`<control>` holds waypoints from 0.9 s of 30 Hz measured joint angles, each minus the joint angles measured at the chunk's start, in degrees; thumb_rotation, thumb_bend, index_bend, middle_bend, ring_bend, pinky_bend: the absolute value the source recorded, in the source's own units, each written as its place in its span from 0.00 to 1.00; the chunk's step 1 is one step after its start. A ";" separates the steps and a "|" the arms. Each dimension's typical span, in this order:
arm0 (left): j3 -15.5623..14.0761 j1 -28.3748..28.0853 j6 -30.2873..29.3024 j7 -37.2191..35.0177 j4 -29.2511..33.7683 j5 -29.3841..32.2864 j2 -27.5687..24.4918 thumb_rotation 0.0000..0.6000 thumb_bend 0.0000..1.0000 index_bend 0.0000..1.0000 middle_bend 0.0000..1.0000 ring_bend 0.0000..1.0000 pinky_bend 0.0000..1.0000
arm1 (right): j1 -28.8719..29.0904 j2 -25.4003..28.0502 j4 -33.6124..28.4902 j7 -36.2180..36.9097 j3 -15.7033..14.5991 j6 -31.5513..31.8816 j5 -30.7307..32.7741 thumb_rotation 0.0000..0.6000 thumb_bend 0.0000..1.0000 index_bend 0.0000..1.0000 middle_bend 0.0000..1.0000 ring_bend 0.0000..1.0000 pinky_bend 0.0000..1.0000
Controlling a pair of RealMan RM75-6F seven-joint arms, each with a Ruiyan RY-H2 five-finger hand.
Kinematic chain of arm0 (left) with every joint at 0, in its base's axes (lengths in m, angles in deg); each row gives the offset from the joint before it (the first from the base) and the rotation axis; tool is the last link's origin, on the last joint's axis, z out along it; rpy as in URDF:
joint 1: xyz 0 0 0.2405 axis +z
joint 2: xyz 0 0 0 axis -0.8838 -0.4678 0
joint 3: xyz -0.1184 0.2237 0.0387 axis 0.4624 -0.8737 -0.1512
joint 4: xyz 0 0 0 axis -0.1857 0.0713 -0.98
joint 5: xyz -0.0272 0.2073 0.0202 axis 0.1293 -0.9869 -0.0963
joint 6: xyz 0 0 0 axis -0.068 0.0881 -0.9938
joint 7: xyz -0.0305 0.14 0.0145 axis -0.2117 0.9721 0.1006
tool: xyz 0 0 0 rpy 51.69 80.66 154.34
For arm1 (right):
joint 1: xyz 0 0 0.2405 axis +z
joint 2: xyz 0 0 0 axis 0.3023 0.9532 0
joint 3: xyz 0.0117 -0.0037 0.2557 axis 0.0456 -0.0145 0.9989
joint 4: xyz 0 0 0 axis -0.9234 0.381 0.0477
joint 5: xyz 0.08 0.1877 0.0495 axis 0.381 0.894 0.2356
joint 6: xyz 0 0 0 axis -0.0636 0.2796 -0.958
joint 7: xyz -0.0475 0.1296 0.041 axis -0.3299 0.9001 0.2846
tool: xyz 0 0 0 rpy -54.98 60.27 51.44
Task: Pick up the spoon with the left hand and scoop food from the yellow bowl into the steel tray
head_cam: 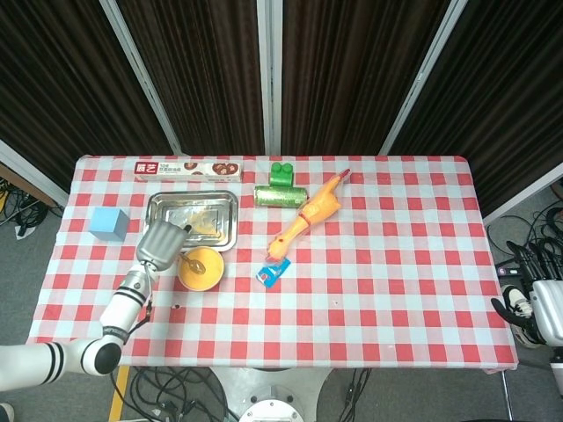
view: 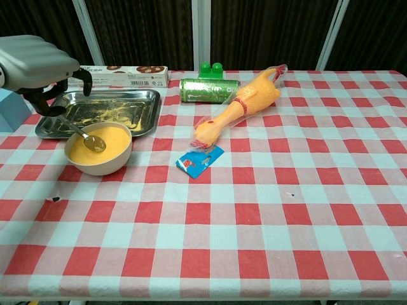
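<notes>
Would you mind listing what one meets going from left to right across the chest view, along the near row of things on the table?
Left hand by the spoon → yellow bowl → blue packet → rubber chicken.

One spoon [view: 82, 133], one yellow bowl [view: 98, 150], one steel tray [view: 100, 112], one blue cube [head_cam: 108, 223]. One biscuit box [view: 121, 75], one green can [view: 209, 89], one green block [view: 213, 68], one rubber chicken [view: 238, 108], one blue packet [view: 200, 160]. Two hands: left hand [view: 35, 67], right hand [head_cam: 537, 309].
</notes>
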 measured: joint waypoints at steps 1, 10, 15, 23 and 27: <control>-0.18 -0.01 0.55 -0.50 -0.76 -0.14 0.35 1.00 0.35 0.43 0.88 0.85 0.94 | -0.02 0.04 0.01 0.01 0.00 0.01 0.02 1.00 0.17 0.00 0.12 0.00 0.04; -1.43 -0.52 3.64 -2.44 -4.92 0.38 2.41 1.00 0.35 0.49 0.88 0.86 0.94 | -0.10 0.21 -0.28 -0.21 0.03 -0.04 0.20 1.00 0.17 0.00 0.12 0.00 0.04; -1.71 -0.43 3.71 -3.07 -5.85 0.34 2.88 1.00 0.30 0.53 0.89 0.86 0.94 | -0.11 0.12 -0.37 -0.32 0.01 -0.02 0.15 1.00 0.17 0.00 0.12 0.00 0.04; -1.68 -0.43 4.31 -4.41 -7.56 0.21 3.65 1.00 0.28 0.55 0.89 0.87 0.94 | -0.48 0.28 -0.69 -0.54 -0.04 0.43 0.18 1.00 0.17 0.00 0.12 0.00 0.04; -1.68 -0.58 4.88 -4.91 -8.20 0.38 3.81 1.00 0.33 0.56 0.89 0.87 0.94 | -0.65 0.25 -0.75 -0.63 -0.08 0.55 0.29 1.00 0.17 0.00 0.12 0.00 0.04</control>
